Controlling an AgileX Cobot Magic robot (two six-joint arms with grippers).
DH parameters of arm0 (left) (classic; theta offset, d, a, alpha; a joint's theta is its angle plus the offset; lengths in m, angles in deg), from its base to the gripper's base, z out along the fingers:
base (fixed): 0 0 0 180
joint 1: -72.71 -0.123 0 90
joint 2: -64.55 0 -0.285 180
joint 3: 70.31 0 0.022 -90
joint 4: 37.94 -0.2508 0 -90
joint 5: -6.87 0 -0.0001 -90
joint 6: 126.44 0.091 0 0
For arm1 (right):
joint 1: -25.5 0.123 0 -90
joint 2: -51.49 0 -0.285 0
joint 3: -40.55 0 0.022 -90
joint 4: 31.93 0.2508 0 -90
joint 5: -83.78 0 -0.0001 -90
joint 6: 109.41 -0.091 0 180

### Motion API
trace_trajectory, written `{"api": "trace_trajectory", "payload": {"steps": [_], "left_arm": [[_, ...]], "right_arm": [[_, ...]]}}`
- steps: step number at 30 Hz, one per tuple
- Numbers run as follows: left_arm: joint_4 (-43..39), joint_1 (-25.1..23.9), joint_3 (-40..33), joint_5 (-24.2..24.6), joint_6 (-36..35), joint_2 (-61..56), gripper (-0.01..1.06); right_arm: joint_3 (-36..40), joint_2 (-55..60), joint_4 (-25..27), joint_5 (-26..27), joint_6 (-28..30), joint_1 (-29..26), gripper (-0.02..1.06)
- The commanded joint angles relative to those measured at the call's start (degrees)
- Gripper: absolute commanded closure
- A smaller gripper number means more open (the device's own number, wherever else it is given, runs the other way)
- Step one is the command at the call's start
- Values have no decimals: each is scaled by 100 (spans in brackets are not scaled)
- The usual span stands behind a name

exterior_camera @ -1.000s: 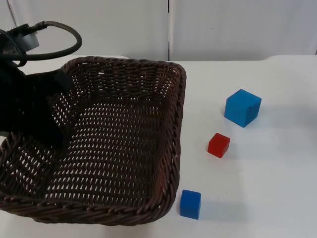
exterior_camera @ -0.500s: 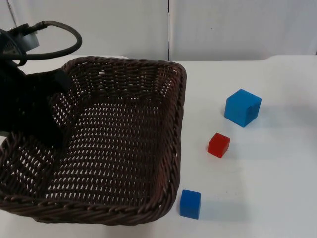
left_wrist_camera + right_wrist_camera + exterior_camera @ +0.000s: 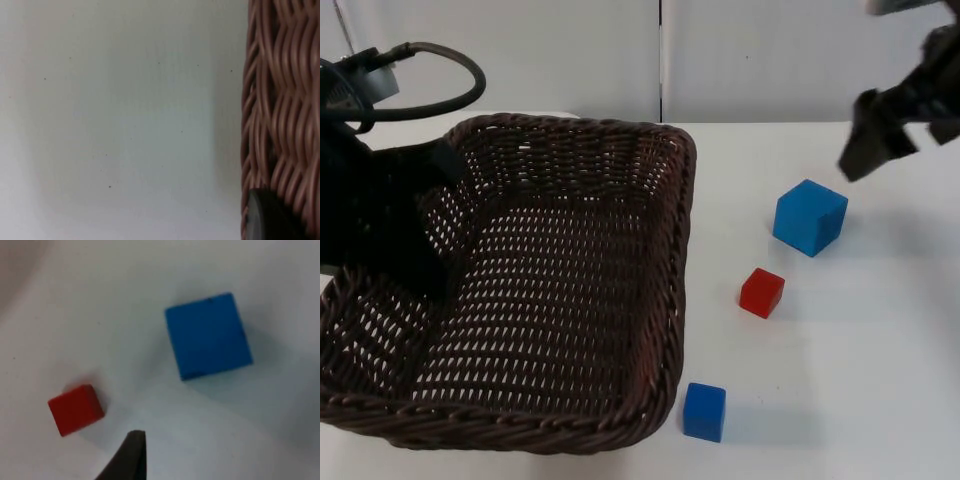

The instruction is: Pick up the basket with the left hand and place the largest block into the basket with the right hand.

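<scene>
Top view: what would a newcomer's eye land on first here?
The big dark wicker basket fills the table's left side, with the left gripper at its left rim. To its right lie a large blue block, a red block and a small blue block; the right gripper hovers above the large one.

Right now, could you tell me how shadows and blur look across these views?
Top view: small blue block casts a soft shadow rightward. Right wrist view: large blue block and red block soft-edged. Left wrist view: basket weave sharp.
</scene>
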Motion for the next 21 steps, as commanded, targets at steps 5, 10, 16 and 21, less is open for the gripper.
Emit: {"api": "trace_trajectory", "payload": {"steps": [5, 10, 16, 21], "left_arm": [[184, 5, -8, 26, -34, -86, 105], [186, 5, -8, 38, -34, -86, 105], [197, 5, -8, 38, -34, -86, 105], [197, 5, -8, 38, -34, -86, 105]], "right_arm": [[-727, 697, 17, -14, 391, 224, -1], [-1188, 1144, 17, -42, 391, 212, -1], [-1519, 1623, 38, -4, 391, 212, -1], [-1513, 1950, 38, 133, 391, 212, -1]]}}
